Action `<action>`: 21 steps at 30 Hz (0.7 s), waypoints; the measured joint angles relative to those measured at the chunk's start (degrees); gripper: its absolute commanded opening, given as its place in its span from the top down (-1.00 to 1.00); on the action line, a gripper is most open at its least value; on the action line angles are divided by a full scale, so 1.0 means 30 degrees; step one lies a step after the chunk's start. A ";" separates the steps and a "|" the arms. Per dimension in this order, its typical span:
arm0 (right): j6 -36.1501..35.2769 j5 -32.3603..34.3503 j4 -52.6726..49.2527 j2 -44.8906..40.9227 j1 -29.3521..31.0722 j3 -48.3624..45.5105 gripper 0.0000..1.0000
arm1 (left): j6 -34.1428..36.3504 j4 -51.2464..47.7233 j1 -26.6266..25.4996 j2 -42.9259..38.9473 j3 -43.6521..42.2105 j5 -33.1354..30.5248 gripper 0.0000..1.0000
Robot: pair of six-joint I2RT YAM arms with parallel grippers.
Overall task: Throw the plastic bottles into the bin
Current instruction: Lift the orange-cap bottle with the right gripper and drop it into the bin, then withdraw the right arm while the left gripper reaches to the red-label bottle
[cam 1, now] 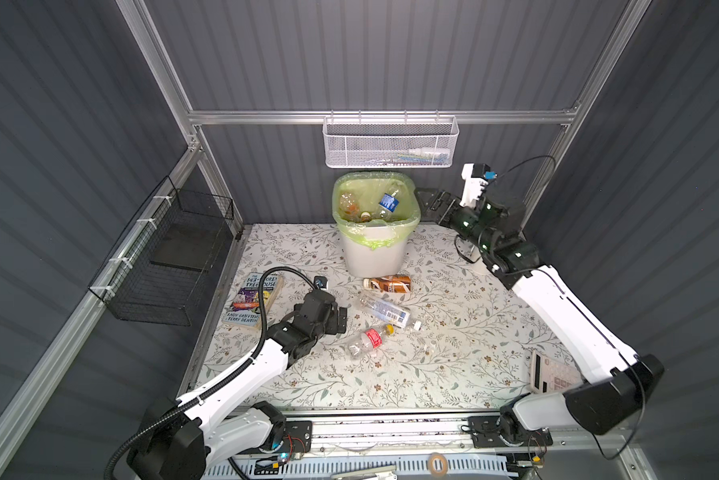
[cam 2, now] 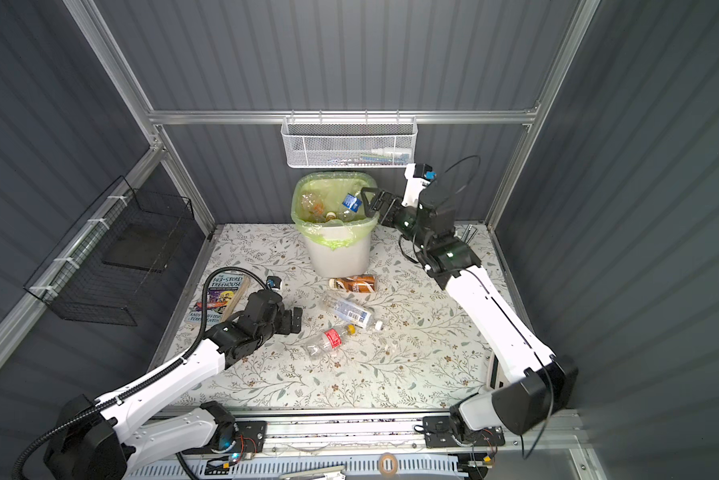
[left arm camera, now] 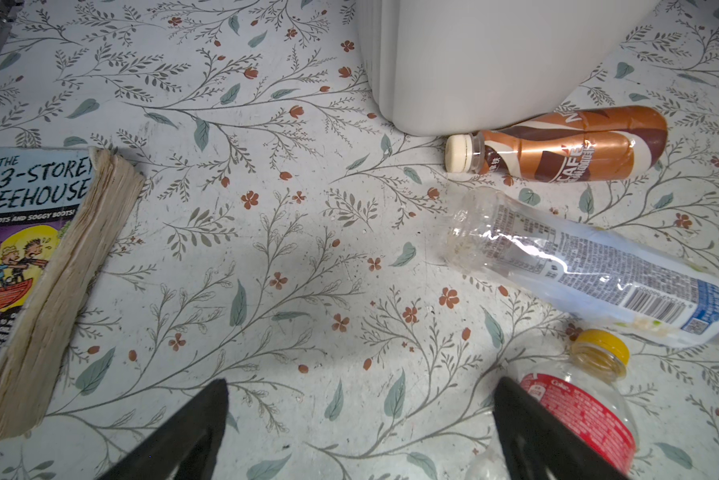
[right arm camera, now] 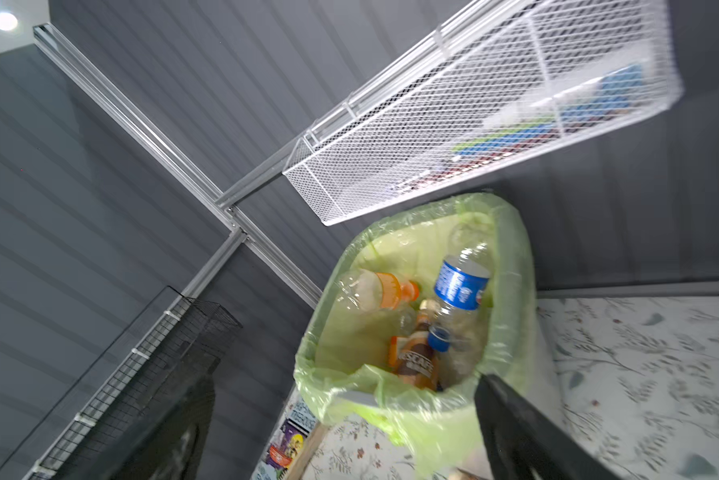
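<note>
In both top views a squarish white plastic bin [cam 1: 374, 257], lined with a light green bag, stands at the far middle of the floral-patterned table [cam 1: 453, 353]. Inside it lie a clear blue-labelled bottle [cam 1: 388, 202] and a clear orange-labelled bottle [cam 1: 349, 203]. Three more lie on their sides near the bin. A brown-labelled bottle with a white cap [cam 1: 389, 284] is right at its base. A clear bottle with a white and blue label [cam 1: 385, 309] is nearer, and a red-labelled bottle with a yellow cap [cam 1: 368, 340] is nearest. The left gripper [cam 1: 343, 318] sits low over the table, left of these three, with a paperback book [cam 1: 254, 299] further left. The right gripper [cam 2: 368, 203] is raised at the bin's right rim, its claw released and empty. A white calculator [cam 1: 551, 374] lies near right. A white wire mesh basket [cam 1: 391, 143] hangs on the far wall and a black wire basket [cam 1: 171, 257] on the left wall.

In the left wrist view the left gripper [left arm camera: 362, 386] is spread wide with only bare table between its fingers. The red-labelled bottle [left arm camera: 578, 407] lies just beside one finger; whether they touch I cannot tell. The other two bottles and the bin's wall [left arm camera: 495, 62] lie beyond.

In the right wrist view the right gripper [right arm camera: 345, 382] is wide apart, grasping nothing. The bin's green-lined rim [right arm camera: 511, 270] lies ahead. In the bin the blue-labelled bottle [right arm camera: 459, 286] stands cap down beside the orange-labelled bottle [right arm camera: 378, 289].
</note>
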 measured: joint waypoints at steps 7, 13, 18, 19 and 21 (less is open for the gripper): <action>-0.0976 0.0350 0.0160 -0.2259 -0.0073 -0.6237 -0.98 | 0.0058 0.0175 0.0000 0.0000 -0.0007 0.0379 -0.99; -0.0867 -0.0240 0.0058 -0.2448 -0.0066 -1.0550 -0.98 | 0.0131 0.0510 -0.0007 0.0007 -0.0007 0.1137 -1.00; -0.0058 -0.0568 0.0605 -0.2528 -0.0051 -1.2968 -0.98 | 0.1217 0.0080 -0.1071 0.0852 0.0393 0.1617 -0.99; 0.0153 -0.0539 0.0801 -0.2601 -0.0051 -1.3347 -0.98 | 0.1457 -0.0240 -0.1479 0.1231 0.0699 0.1588 -0.99; 0.0678 -0.0277 0.1275 -0.2987 -0.0051 -1.4236 -0.98 | 0.2135 -0.1100 -0.2594 0.2412 0.1756 0.1494 -0.99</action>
